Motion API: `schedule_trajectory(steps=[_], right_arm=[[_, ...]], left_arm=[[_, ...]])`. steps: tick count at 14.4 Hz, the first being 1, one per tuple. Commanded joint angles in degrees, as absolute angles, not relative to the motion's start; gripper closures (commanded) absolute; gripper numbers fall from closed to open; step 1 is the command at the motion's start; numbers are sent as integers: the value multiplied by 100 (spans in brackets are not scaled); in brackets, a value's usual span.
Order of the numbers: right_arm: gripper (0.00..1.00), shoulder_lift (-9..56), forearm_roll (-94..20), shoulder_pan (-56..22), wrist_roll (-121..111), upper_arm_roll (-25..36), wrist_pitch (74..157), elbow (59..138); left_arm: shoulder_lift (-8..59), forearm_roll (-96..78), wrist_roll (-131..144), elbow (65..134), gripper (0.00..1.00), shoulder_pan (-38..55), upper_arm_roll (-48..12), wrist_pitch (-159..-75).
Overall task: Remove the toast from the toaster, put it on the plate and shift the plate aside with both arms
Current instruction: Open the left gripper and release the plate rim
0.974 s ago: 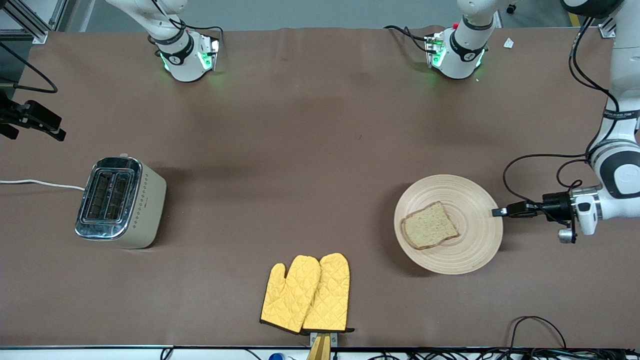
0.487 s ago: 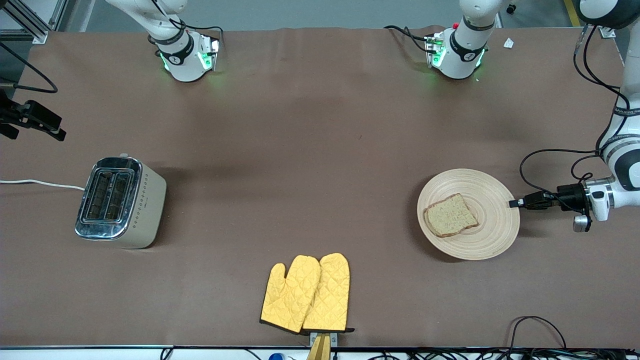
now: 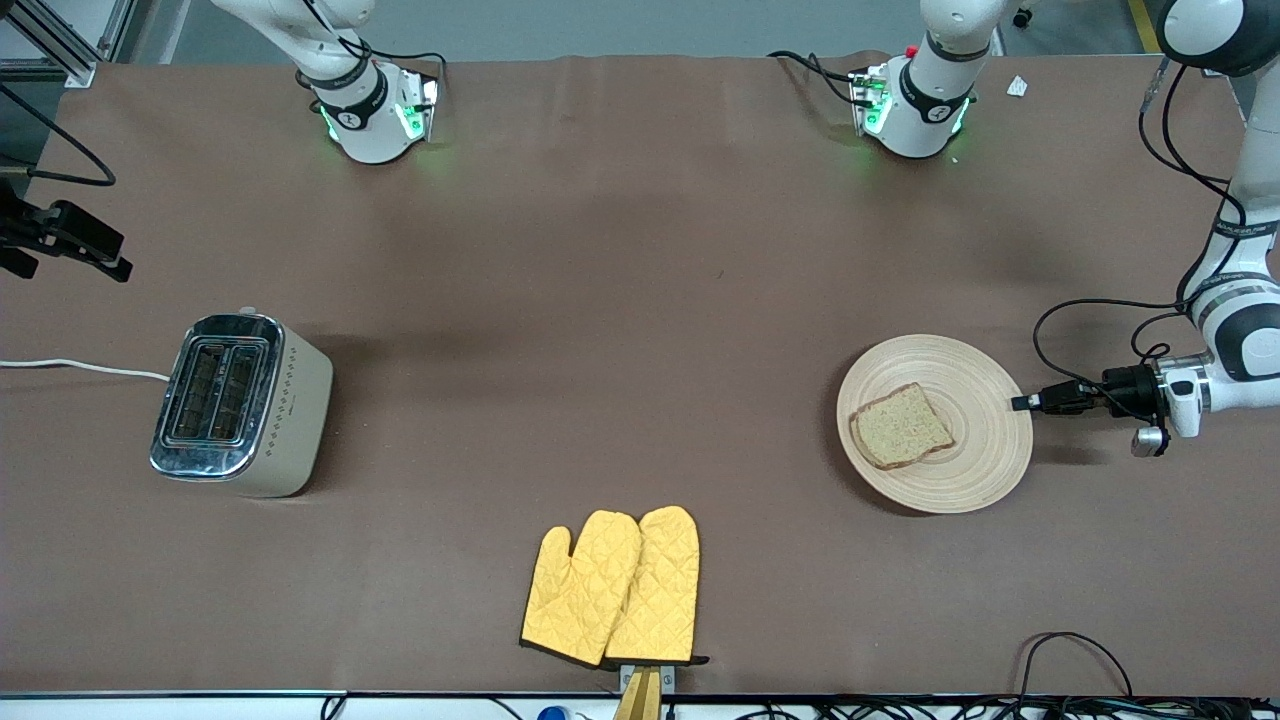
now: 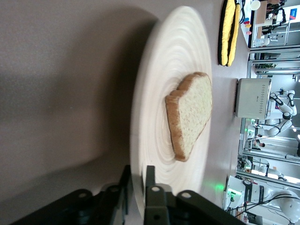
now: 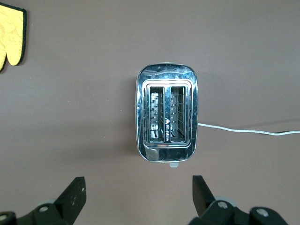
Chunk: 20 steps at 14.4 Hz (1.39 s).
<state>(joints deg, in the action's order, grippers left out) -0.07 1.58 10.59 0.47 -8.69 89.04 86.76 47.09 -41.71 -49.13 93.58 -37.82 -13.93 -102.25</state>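
Gripping the rim of the round pale wooden plate (image 3: 935,423), the left hand (image 3: 1022,403) has its fingers (image 4: 152,190) pinched on the edge at the left arm's end of the brown desk (image 3: 600,300). We see the squarish brown speckled toast (image 3: 900,426) lying flat on the plate, off-centre. The right hand (image 5: 138,197) hangs high over the shiny chrome two-slot toaster (image 3: 238,402), fingers spread wide and holding nothing. Yellow quilted oven mitts (image 3: 612,586) lie nearer the front camera.
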Motion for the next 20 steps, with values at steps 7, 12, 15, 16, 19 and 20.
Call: schedule_trajectory(steps=[7, 12, 15, 16, 19, 20], right_arm=[[0, -53, 97, 1116, 70, -914, 8886, 8736], [0, -53, 97, 1107, 62, -914, 8886, 8736], [0, -44, 97, 1125, 62, -914, 8894, 8736], [0, -53, 97, 1125, 62, -914, 8886, 8736], [0, -44, 88, 1125, 70, -914, 8895, 8736], [0, -44, 88, 1134, 70, -914, 8895, 8736]], left_arm=[[4167, -3184, -3528, 8430, 0, -3779, -1914, -10046], [3412, -2252, -1682, 8174, 0, -3771, -2740, -10046], [2920, -1523, -610, 8191, 0, -3736, -3347, -10037], [2779, -1347, -128, 8209, 0, -3727, -3557, -9985], [2445, -846, 947, 8183, 0, -3727, -4050, -9607], [2278, -487, 1071, 8200, 0, -3727, -4252, -9589]])
